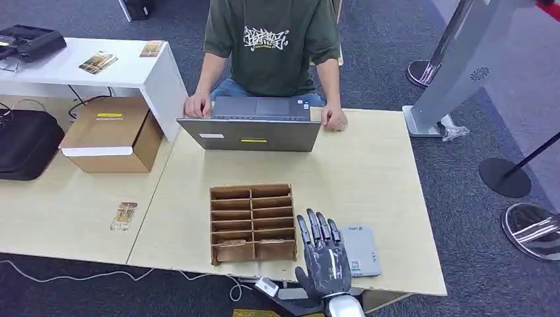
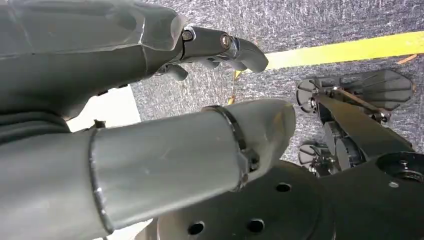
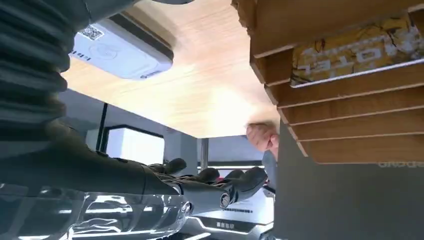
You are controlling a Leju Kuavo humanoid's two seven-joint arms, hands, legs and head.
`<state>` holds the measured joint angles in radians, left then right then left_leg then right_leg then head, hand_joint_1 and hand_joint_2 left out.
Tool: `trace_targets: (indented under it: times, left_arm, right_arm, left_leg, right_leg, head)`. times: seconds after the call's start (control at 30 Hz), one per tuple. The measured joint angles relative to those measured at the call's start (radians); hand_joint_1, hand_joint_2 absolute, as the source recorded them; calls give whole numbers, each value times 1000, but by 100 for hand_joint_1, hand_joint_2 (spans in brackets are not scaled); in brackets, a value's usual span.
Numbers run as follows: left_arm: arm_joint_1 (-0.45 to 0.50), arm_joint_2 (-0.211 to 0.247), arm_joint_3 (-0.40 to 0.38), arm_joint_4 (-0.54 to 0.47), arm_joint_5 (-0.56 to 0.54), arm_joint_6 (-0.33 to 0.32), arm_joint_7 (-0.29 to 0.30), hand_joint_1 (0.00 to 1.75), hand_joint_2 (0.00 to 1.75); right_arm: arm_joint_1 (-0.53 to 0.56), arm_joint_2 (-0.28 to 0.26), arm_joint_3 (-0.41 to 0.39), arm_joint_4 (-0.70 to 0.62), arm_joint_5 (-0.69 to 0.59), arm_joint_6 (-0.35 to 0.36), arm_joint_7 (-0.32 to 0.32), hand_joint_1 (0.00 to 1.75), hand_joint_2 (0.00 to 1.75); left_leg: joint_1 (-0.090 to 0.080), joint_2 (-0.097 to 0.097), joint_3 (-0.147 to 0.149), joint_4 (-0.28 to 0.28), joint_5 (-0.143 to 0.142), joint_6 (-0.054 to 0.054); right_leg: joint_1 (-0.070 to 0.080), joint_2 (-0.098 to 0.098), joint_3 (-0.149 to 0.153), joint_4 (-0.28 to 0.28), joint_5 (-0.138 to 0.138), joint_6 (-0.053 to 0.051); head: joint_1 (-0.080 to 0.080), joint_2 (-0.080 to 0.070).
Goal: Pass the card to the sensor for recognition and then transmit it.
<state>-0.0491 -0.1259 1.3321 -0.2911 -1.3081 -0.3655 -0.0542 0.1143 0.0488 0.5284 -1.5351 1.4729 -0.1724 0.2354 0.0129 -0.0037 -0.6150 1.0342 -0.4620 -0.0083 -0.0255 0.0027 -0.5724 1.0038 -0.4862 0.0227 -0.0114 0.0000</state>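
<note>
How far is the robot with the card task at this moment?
Nothing looks done yet. The right hand hovers empty, fingers apart, between the wooden card organizer and the grey card reader. A card sits in an organizer slot. Left: picking it, presenting it to the reader, handing it over.

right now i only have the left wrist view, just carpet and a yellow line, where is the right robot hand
Observer: The right robot hand is over the near edge of the table, between the wooden organizer and the grey sensor.
Operator: is it holding anything
Observer: No, its fingers are apart and empty.
Operator: so where do i pick from
Observer: A yellow card lies in one of the organizer's near slots, shown by the right wrist view.
</note>
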Motion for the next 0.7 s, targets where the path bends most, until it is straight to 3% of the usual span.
trace_targets:
  times: [0.27,0.7]
  left_arm:
    - [0,0,3,0,0,-1,0,0,0]
    - [-1,-5,19,0,1,-2,0,0,0]
  right_arm:
    - [-9,-4,11,11,-57,-24,-22,0,175]
    - [-107,23,50,208,-101,-104,-111,0,175]
  left_leg:
    - [0,0,0,0,0,0]
    - [0,0,0,0,0,0]
  right_leg:
    - [0,0,0,0,0,0]
    - [0,0,1,0,0,0]
  head:
    - [0,0]
    - [0,0]
